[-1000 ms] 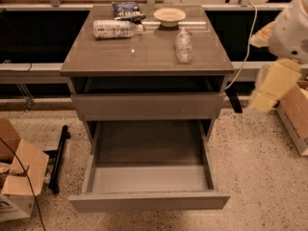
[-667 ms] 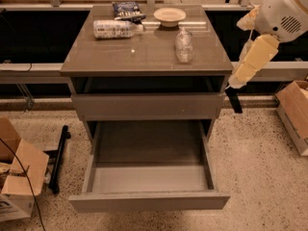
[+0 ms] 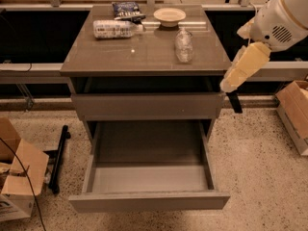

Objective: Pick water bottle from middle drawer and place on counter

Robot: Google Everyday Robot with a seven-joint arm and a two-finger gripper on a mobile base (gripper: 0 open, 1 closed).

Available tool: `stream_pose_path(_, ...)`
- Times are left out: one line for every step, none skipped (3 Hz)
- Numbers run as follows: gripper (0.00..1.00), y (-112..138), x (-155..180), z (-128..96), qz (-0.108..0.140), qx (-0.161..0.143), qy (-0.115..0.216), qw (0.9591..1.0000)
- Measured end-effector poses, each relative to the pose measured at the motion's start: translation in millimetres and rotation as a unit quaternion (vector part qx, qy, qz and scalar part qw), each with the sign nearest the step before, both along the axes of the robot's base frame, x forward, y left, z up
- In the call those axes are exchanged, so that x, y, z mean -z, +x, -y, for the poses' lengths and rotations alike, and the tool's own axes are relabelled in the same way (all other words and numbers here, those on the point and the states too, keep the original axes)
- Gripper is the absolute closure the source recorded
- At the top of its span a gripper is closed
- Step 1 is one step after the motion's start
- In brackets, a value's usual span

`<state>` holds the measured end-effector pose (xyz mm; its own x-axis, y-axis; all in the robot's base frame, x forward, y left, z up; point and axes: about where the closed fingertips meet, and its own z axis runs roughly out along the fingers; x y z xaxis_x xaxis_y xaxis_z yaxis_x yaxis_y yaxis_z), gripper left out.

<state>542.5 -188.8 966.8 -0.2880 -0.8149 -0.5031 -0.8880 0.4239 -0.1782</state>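
— Where was the gripper?
— I saw the gripper [image 3: 234, 101] hanging just off the right edge of the counter [image 3: 144, 61], higher than its top.
— And the bottle?
— The bottle [image 3: 184, 44] stood upright on the counter, right of centre. Behind it sat a bowl [image 3: 169, 16]; a larger bottle [image 3: 115, 29] lay on its side. The drawer [image 3: 149, 201] stood pulled out.

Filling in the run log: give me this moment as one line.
water bottle: upright on counter | middle drawer: open, no bottle inside | gripper: right of cabinet, apart from bottle
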Motion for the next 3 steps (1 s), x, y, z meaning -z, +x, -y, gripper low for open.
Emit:
stream_pose_path(0.0, 30, 26, -4, 0.001, 0.076, 0.05, 0.9959)
stream_pose_path(0.0, 75, 51, 0, 0.017, 0.129, 0.091, 0.9873)
stream_pose_path(0.0, 129, 72, 9, 0.057, 0.146, 0.133, 0.9786)
